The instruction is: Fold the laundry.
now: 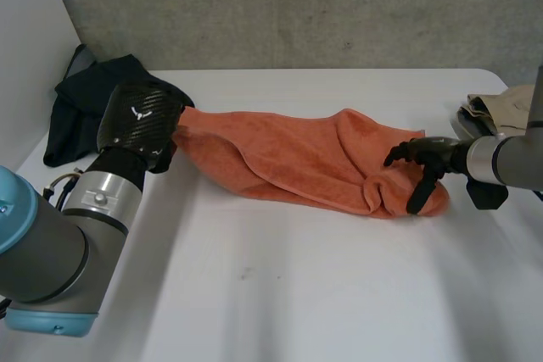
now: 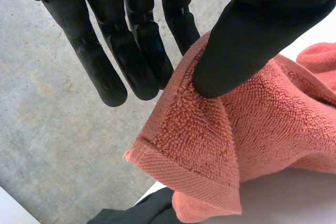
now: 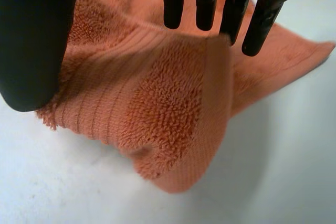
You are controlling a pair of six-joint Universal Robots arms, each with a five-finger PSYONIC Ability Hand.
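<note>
Orange towel [image 1: 297,158] lies stretched across white worktop [image 1: 297,294] between both hands. Left hand [image 1: 140,120] at towel's left end: thumb [image 2: 252,35] pinches hemmed corner against straight fingers [image 2: 131,61], corner lifted. Right hand [image 1: 424,158] at bunched right end, towel edge gripped between thumb and fingers. Dark garment [image 1: 81,108] behind left hand. Beige cloth [image 1: 496,112] beyond right hand.
</note>
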